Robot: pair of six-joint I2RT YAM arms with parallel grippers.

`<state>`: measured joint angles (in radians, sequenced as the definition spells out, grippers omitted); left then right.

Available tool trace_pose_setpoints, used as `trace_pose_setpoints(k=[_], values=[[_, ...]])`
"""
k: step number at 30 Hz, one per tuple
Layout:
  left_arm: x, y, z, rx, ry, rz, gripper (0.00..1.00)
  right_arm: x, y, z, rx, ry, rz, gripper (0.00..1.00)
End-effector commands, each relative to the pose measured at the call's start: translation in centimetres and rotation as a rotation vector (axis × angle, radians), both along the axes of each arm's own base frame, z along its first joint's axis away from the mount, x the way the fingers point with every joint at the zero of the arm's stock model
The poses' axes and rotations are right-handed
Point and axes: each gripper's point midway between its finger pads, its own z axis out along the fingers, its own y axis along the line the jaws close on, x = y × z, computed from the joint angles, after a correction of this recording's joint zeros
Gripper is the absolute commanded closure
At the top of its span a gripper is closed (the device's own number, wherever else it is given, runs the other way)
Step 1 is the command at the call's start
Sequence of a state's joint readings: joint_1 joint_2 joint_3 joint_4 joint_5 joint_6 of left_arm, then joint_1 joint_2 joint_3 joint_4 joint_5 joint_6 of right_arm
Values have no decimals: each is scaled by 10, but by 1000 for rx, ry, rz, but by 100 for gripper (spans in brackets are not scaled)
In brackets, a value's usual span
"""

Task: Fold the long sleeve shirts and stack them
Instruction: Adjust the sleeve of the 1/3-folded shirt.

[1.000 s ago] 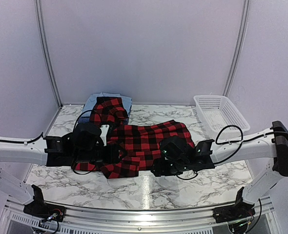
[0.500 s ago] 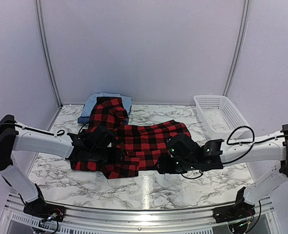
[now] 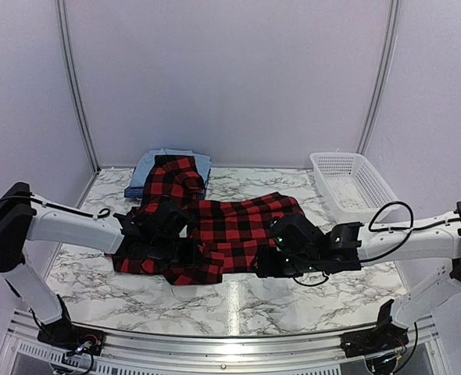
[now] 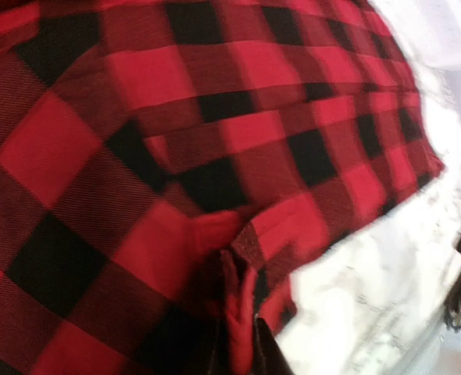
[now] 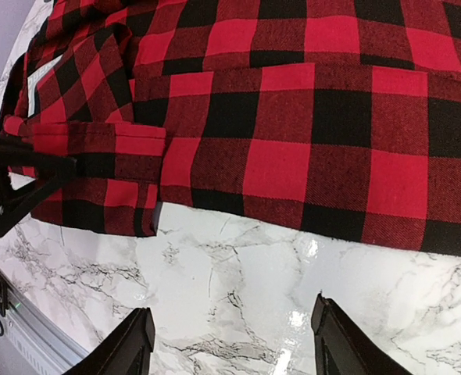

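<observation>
Plaid shirt [image 3: 230, 226]: we find it spread across the table [image 3: 238, 301] centre.
Left gripper [image 3: 180, 250]: clamped on the shirt's bunched edge at 7 o'clock.
Right gripper [image 5: 232, 316]: released, fingers apart above marble at the shirt's 4 o'clock edge.

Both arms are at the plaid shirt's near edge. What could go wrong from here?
The left gripper pinches only a bunched bit of hem on the plaid shirt; it may slip or catch extra layers. The right gripper is open over bare table, short of the hem, so closing there would grab nothing. The shirt's sleeve lies on the light blue shirt; a pull could drag it.
</observation>
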<state>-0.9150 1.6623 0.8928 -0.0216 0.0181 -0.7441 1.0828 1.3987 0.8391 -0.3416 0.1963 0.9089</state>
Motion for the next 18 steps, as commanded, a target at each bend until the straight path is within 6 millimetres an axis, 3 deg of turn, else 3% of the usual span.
trace_pose_setpoints(k=[1,6,10,13,16,18], values=[[-35,-33,45,-107,-102,-156,90,0,-5,4,-6,-17,-16,35],[-89,-42,26,-76,-103,-303,89,-1,-4,4,-1,-13,-14,35],[-123,-46,0,-23,-68,-411,68,-3,-2,1,2,1,-3,35],[-131,-48,-9,0,-62,-436,57,-7,-3,-3,-6,12,0,35],[-130,-50,-4,-7,-81,-439,56,-13,-1,-7,-11,21,8,35],[-127,-51,5,-18,-103,-434,49,-19,3,-10,-18,27,23,35]])
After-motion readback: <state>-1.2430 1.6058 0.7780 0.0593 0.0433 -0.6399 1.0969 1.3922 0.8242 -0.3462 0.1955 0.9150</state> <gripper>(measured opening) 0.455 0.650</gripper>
